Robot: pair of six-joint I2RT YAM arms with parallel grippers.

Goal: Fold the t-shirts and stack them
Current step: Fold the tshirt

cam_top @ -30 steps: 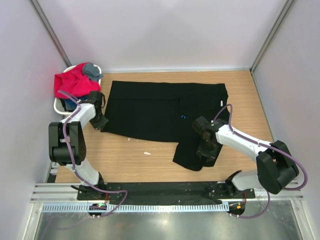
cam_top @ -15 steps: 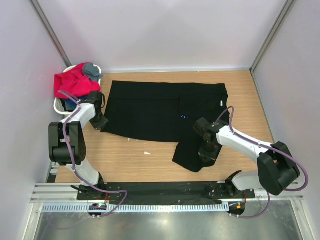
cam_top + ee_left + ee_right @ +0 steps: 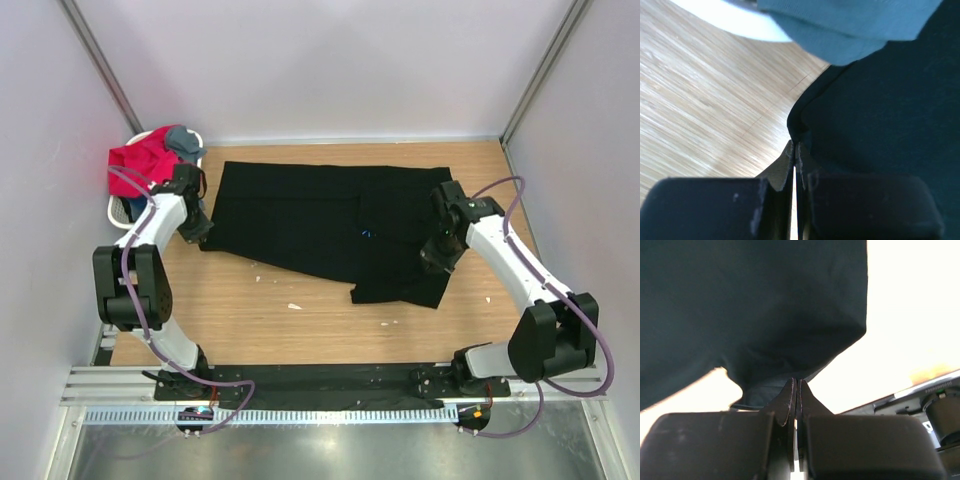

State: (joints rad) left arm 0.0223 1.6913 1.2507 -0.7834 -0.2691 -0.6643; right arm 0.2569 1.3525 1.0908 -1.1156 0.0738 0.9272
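clamping the black t-shirt [image 3: 300, 215], left end effector [image 3: 795, 146] and right end effector [image 3: 796, 383] hide hems.

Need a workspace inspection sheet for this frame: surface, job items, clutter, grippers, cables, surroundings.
Surface: wooden table, nothing wrong seen.
Job's things: black t-shirt spread out; red-pink tee, grey tee, blue tee heaped in the white basket.
Clutter: small white scraps on the wood.
Grippers: left gripper and right gripper each shut on the black t-shirt's edge.
Cables: purple cables loop off both arms.
Surroundings: pale walls, metal rail at near edge.
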